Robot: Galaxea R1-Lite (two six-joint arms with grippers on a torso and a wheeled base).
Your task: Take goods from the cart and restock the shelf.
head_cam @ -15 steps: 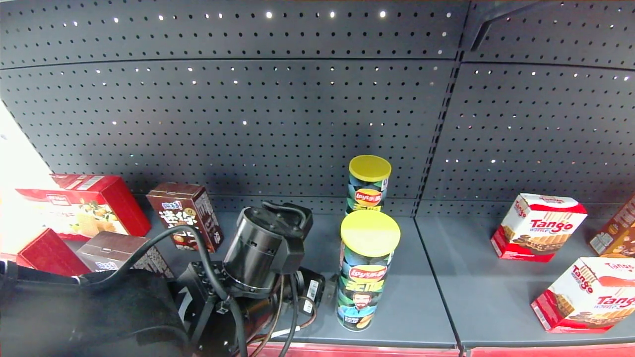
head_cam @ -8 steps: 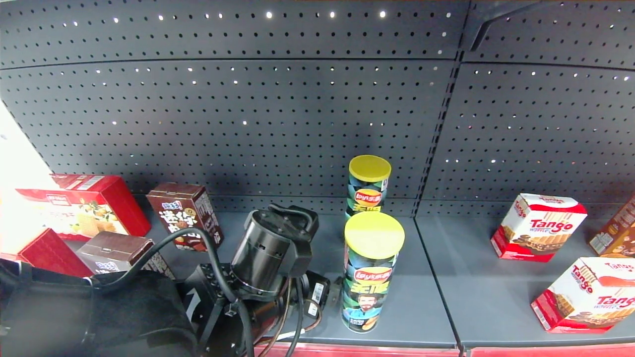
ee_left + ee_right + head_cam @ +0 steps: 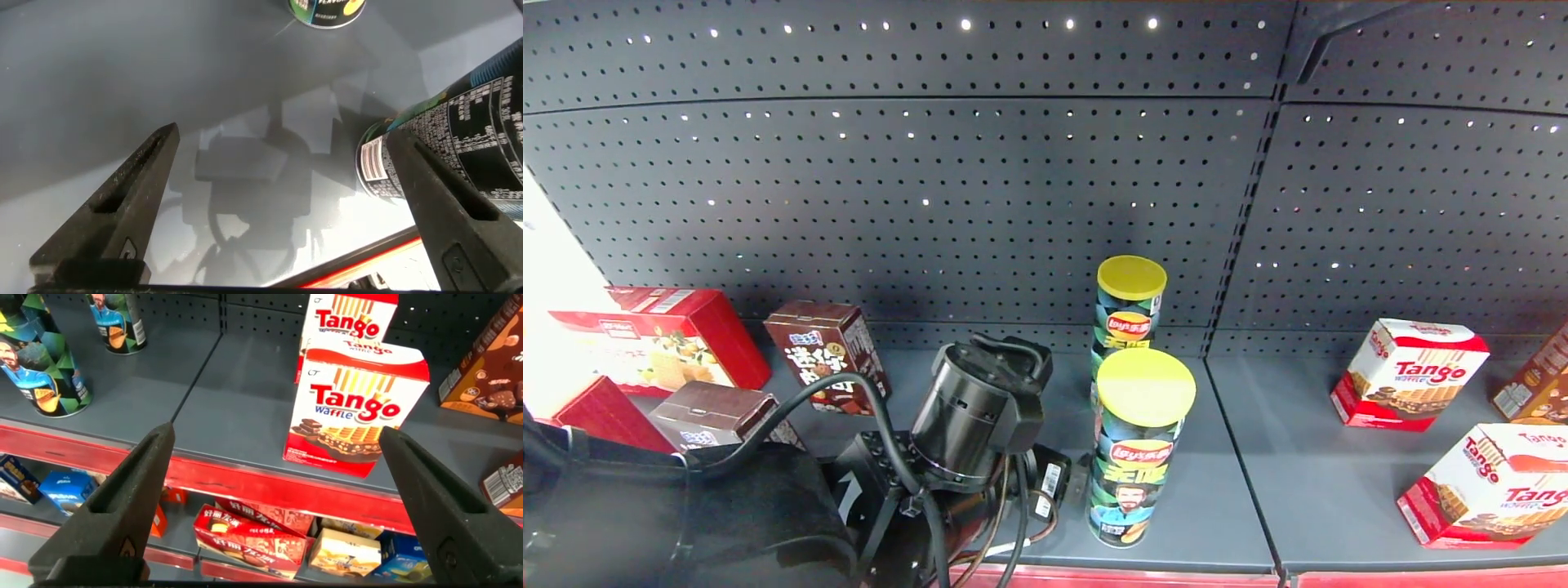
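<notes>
Two fingers of the left gripper (image 3: 282, 139) stand wide apart low over the shelf (image 3: 1233, 490), holding nothing. One of them lies against or just beside the front chip can (image 3: 1139, 449), which stands upright near the shelf's edge. The right gripper (image 3: 276, 433) is also spread and empty, before a wafer box (image 3: 359, 400). Farther back, a second can (image 3: 1131, 306) stands by the pegboard (image 3: 931, 204).
</notes>
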